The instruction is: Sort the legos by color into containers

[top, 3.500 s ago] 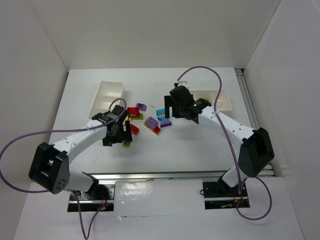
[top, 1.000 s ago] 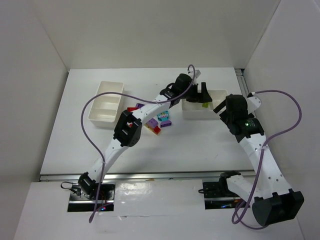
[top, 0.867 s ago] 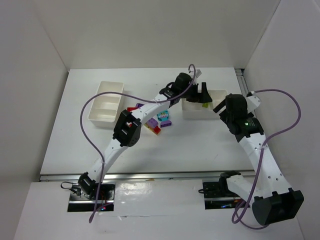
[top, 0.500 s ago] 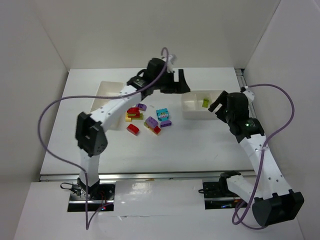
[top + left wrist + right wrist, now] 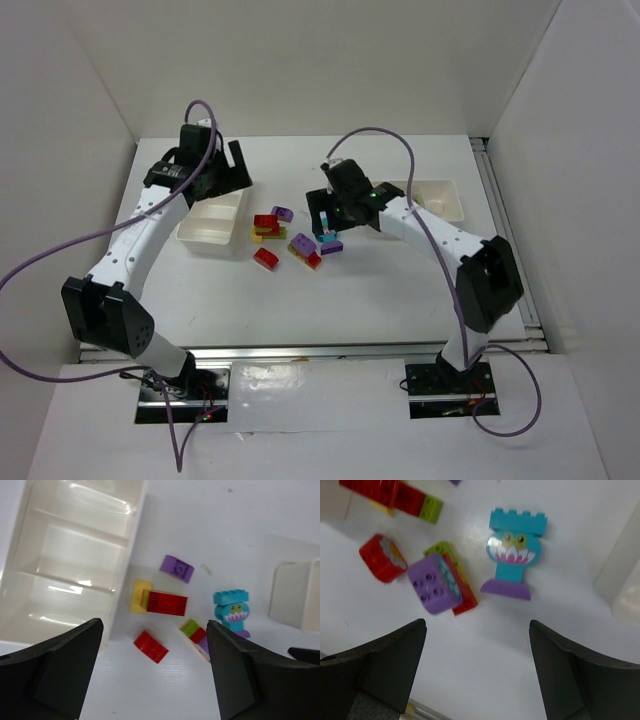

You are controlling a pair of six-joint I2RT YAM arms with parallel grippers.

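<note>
**Left tray** point(image 5: 213, 212): white, three compartments, at the far left of the table point(image 5: 380, 290), its long side running near to far.

**Left gripper** point(image 5: 153, 629): hangs over the far end of the left tray. Its jaws are spread wide, with nothing between them.

**Yellow brick** point(image 5: 138, 595): flat, just right of the left tray's wall, partly under the long red brick point(image 5: 167, 603).

**Sloped purple brick** point(image 5: 177, 568): just beyond the long red brick and a little to its right, not touching it.

**Small red brick** point(image 5: 151, 646): alone, on the near side of the yellow brick.

**Mixed stack** point(image 5: 465, 601): lime and red pieces with a studded purple brick point(image 5: 434, 583) on top. It lies between the small red brick and the cyan piece.

**Cyan piece** point(image 5: 516, 535): has a toothy face printed on it and lies face up, with a purple plate point(image 5: 506, 588) at its foot. It is the rightmost of the loose bricks.

**Right gripper** point(image 5: 477, 625): hovers above the cyan piece and the mixed stack. Its jaws are wide apart and hold nothing.

**Right tray** point(image 5: 442, 200): white, at the far right, to the right of the bricks. The right arm crosses its left end, and its contents cannot be made out.
</note>
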